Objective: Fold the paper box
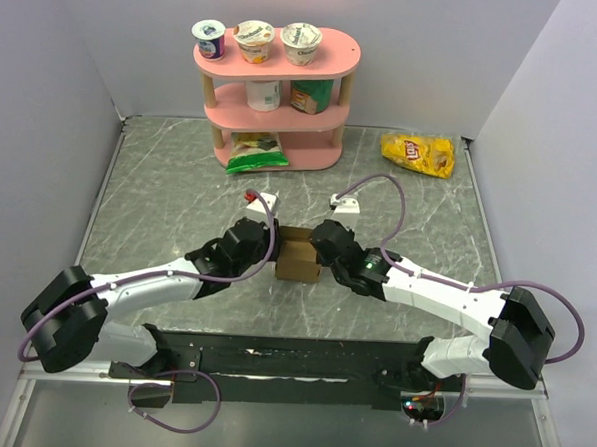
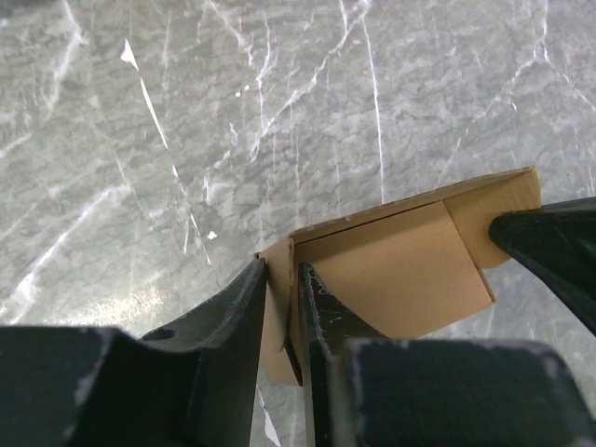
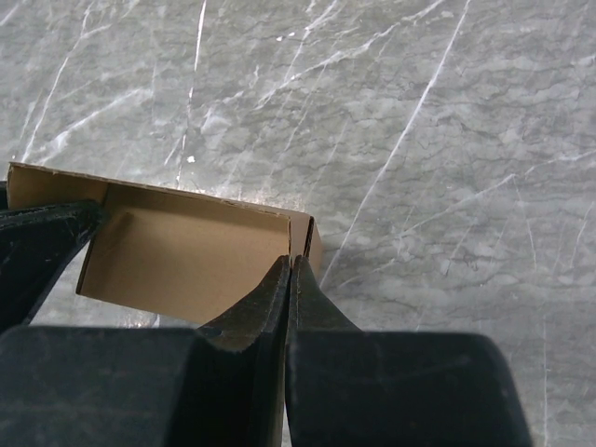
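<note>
The paper box (image 1: 299, 256) is a small brown cardboard box with an open top, held up above mid-table between both arms. My left gripper (image 1: 274, 244) is at its left wall. In the left wrist view the box (image 2: 400, 270) shows its inside, and the left gripper (image 2: 280, 268) straddles the left wall with its jaws slightly apart and a thin gap beside the cardboard. My right gripper (image 1: 322, 247) is at the right wall. In the right wrist view the right gripper (image 3: 291, 263) is pressed shut on the top edge of the box's (image 3: 186, 261) right wall.
A pink shelf (image 1: 275, 92) stands at the back with yogurt cups on top, containers on its middle tier and a green bag (image 1: 256, 153) at the bottom. A yellow chip bag (image 1: 417, 153) lies at the back right. White walls enclose the marble table (image 1: 160, 196).
</note>
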`<state>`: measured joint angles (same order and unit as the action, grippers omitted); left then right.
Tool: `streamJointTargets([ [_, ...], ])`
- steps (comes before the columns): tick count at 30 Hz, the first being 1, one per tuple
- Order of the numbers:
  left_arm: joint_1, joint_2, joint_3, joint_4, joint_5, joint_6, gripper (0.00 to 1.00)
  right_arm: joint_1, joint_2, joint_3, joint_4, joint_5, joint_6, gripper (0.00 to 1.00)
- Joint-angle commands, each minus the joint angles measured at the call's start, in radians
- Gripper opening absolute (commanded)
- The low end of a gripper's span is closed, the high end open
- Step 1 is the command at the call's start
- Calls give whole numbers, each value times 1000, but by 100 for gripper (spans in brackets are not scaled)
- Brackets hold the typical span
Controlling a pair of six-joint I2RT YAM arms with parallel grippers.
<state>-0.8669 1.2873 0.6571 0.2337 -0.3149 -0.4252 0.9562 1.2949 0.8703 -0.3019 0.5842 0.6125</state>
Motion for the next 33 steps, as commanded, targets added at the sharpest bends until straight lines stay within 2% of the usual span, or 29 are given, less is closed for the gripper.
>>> streamJointTargets([
  [1, 12, -20, 27, -30, 115, -23, 25, 18, 23, -24, -74, -41, 12, 0],
  [5, 16, -2, 47, -60, 145, -35, 17, 19, 24, -19, -77, -26, 12, 0],
  [7, 16, 1, 50, -66, 139, -44, 9, 27, 23, -20, -77, -12, 10, 0],
  [12, 17, 29, 122, -137, 115, -69, 2, 53, 24, -22, -75, 51, 10, 0],
  [17, 22, 75, 187, -215, 123, -115, 1, 90, 67, 2, -112, 111, 23, 0],
  [24, 19, 98, 159, -185, 119, -144, 1, 113, 90, 18, -129, 140, 36, 0],
  [33, -59, 52, 29, -67, -87, -113, 1, 118, 96, 19, -138, 151, 56, 0],
])
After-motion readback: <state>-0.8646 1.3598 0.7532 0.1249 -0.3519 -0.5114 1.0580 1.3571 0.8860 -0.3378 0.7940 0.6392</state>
